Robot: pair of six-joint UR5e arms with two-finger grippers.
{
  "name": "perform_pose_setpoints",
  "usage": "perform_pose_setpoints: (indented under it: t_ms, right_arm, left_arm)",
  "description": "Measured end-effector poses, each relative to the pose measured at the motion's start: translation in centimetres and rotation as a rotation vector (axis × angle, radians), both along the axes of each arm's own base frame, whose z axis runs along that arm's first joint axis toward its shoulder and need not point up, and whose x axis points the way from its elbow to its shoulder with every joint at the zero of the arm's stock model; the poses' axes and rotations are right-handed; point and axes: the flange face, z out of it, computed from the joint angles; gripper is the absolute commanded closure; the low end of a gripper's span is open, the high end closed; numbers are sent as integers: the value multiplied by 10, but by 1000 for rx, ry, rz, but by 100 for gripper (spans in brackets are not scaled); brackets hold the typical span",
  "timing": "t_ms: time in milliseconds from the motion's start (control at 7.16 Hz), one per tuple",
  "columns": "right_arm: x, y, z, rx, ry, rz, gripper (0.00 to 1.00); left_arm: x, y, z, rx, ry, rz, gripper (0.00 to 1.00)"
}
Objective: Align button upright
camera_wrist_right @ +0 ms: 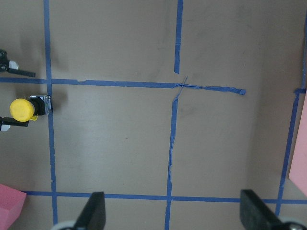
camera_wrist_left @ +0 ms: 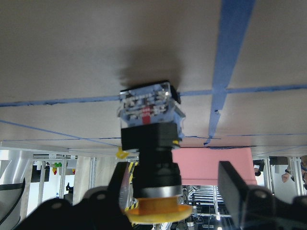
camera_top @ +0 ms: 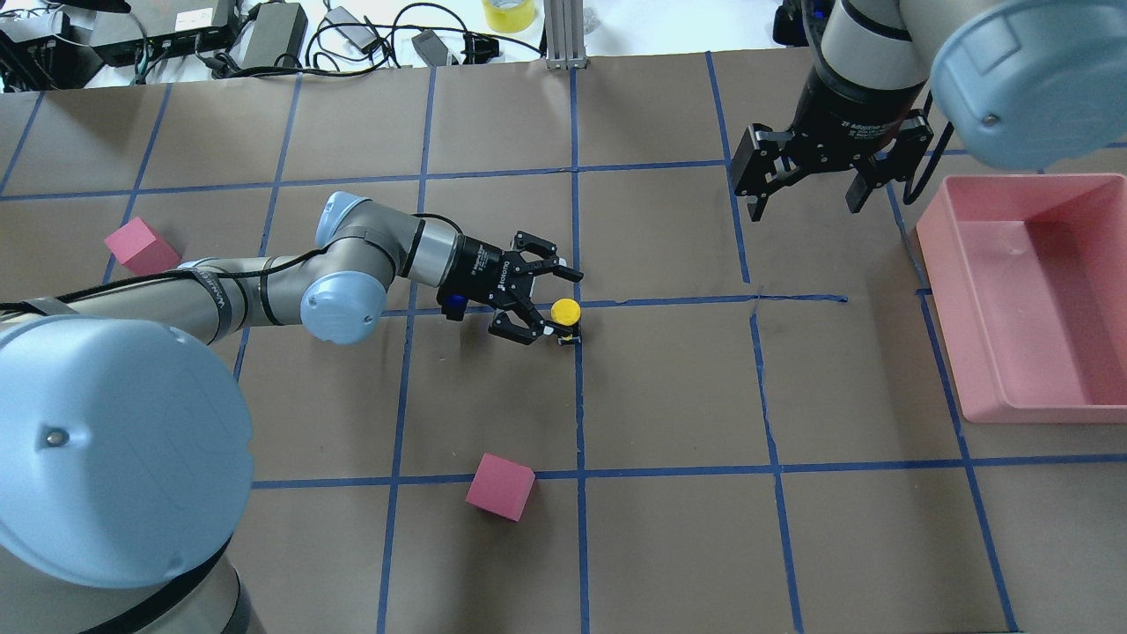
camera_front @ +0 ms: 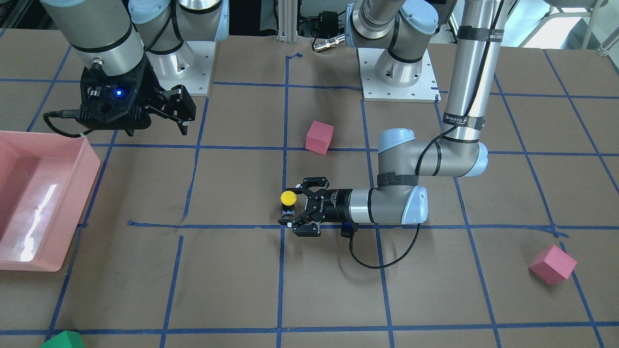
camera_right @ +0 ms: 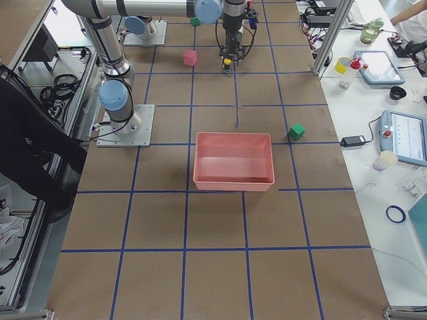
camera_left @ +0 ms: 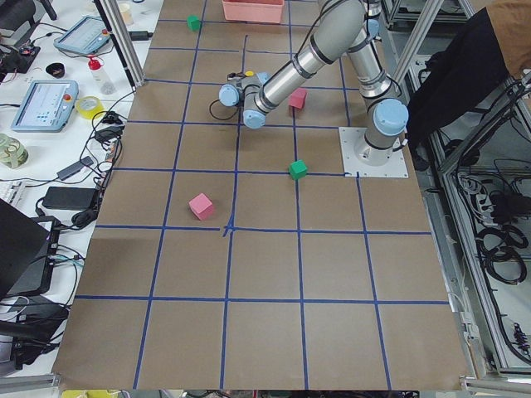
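Note:
The button (camera_top: 566, 312) stands upright on the brown table, yellow cap up and contact block down, beside a blue tape line. It also shows in the front view (camera_front: 288, 199) and the left wrist view (camera_wrist_left: 149, 143). My left gripper (camera_top: 563, 302) lies low and level with its jaws open around the button. One finger (camera_wrist_left: 117, 184) is close beside the button's body, and I cannot tell if they touch. The other finger (camera_wrist_left: 235, 189) is well apart. My right gripper (camera_top: 806, 198) hovers open and empty near the pink tray, and its wrist view shows the button (camera_wrist_right: 22, 109) at far left.
A pink tray (camera_top: 938, 291) sits at the right side of the overhead view. One pink cube (camera_top: 500, 486) lies near the robot, another (camera_top: 141, 246) lies far left beside the left arm. A green cube (camera_front: 63, 340) lies at the table's far edge.

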Motion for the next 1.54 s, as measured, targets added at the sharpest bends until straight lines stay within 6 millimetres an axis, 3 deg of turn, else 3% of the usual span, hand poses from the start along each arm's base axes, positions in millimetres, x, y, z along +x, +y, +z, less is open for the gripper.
perform_pose_setpoints:
  t_ms: [279, 698, 978, 1257, 1536]
  right_arm:
    - [0, 0, 0, 0, 0, 0, 0]
    - [-1, -1, 1, -7, -1, -1, 0]
    - [-1, -2, 3, -24, 0, 1, 0]
    - [0, -2, 4, -26, -1, -3, 0]
    - [0, -1, 4, -28, -2, -5, 0]
  left_arm:
    - [9, -17, 30, -15, -24, 39, 0]
    - [29, -43, 105, -139, -193, 51, 5]
    - [53, -53, 152, -269, -303, 34, 4]
    - [81, -58, 197, -524, -411, -95, 1]
    - [109, -53, 223, -717, -574, -380, 0]
